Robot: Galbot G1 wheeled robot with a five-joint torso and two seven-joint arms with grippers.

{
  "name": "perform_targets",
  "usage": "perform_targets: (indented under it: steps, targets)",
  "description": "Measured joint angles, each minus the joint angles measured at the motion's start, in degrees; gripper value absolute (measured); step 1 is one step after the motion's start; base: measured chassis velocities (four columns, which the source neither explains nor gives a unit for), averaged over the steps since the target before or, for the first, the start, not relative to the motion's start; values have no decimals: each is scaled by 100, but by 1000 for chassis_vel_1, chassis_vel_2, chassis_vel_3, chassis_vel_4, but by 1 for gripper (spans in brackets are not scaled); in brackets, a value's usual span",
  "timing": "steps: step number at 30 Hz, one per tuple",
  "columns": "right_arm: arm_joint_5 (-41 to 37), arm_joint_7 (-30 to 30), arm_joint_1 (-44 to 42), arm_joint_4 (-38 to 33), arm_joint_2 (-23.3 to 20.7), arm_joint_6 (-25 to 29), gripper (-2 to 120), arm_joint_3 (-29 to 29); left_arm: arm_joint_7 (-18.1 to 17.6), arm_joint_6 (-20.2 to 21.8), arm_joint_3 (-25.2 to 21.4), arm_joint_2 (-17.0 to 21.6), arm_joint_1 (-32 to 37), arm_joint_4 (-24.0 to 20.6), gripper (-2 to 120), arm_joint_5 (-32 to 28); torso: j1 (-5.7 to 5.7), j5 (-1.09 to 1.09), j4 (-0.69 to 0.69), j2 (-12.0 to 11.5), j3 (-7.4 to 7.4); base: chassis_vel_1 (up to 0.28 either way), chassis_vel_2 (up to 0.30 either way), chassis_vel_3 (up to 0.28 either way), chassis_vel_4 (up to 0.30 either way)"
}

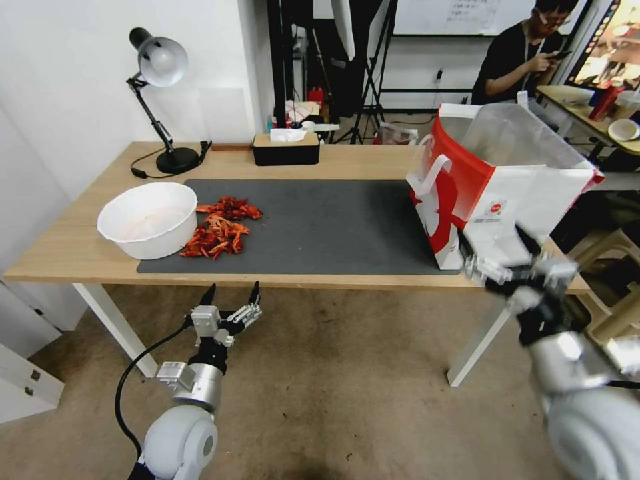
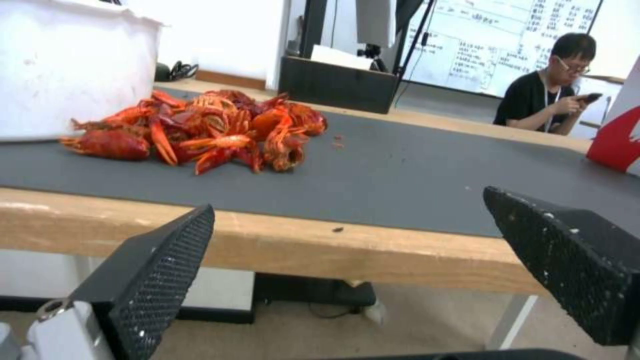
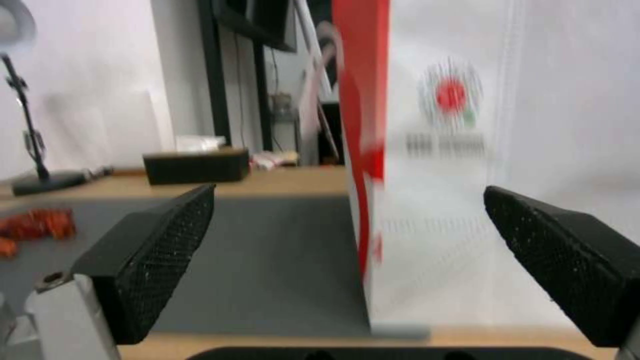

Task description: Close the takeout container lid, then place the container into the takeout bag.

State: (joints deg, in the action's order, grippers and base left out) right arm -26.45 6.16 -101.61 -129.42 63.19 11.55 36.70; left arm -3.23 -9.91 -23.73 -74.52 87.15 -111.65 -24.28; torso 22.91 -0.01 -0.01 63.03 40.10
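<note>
Both tools gape empty, right tool [image 1: 510, 263] so near the bag [image 1: 493, 180] it could knock it over.

**Red-and-white bag stands open at the tabletop's right end**

The large red-and-white paper takeout bag [image 1: 497, 193] stands upright at the right end of the wooden tabletop [image 1: 60, 250], its near corner close to the front edge. A white handle hangs on its red side, a small round red logo marks its white face, and a clear plastic liner rises from its open mouth.
</note>
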Motion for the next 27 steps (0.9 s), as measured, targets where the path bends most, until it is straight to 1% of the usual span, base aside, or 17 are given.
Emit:
perform_targets:
  steps: [2, 3, 5, 6, 7, 9, 10, 12, 15, 27]
  targets:
    - [177, -97, -138, 282, 207, 234, 100, -75, 15, -23, 3, 3, 26, 29, 100, 5, 0, 0, 1, 0, 0, 0, 0, 0, 0]
    - [177, -97, -138, 282, 207, 234, 100, -75, 15, -23, 3, 3, 26, 29, 100, 5, 0, 0, 1, 0, 0, 0, 0, 0, 0]
    - [224, -170, -193, 585, 337, 435, 100, -150, 51, -69, 12, 16, 59, 51, 100, 0, 0, 1, 2, 0, 1, 0, 0, 0, 0]
    - [224, -170, -193, 585, 337, 435, 100, -150, 51, -69, 12, 16, 59, 51, 100, 0, 0, 1, 2, 0, 1, 0, 0, 0, 0]
    - [268, -233, -200, 830, 432, 596, 100, -194, 64, -94, 16, 31, 83, 67, 100, 8, 0, 1, 2, 0, 1, 0, 0, 0, 0]
    - [287, -310, -195, 1057, 524, 743, 100, -230, 67, -124, 17, 47, 113, 93, 100, 20, 0, 2, 1, 0, 1, 0, 0, 0, 0]
    - [287, -310, -195, 1057, 524, 743, 100, -230, 67, -124, 17, 47, 113, 93, 100, 20, 0, 2, 1, 0, 1, 0, 0, 0, 0]
    - [314, -420, -172, 1268, 615, 933, 100, -257, 105, -168, 22, 50, 174, 137, 100, 34, 0, 2, 2, 0, 1, 0, 0, 0, 0]
    - [325, -478, -134, 1365, 642, 1036, 100, -265, 145, -242, 33, 30, 232, 198, 100, 87, 0, 1, 1, 0, 1, 0, 0, 0, 0]
    - [288, -555, -89, 1369, 607, 1066, 100, -241, 171, -270, 46, 4, 287, 227, 100, 143, 0, 1, 1, 0, 1, 0, 0, 0, 0]
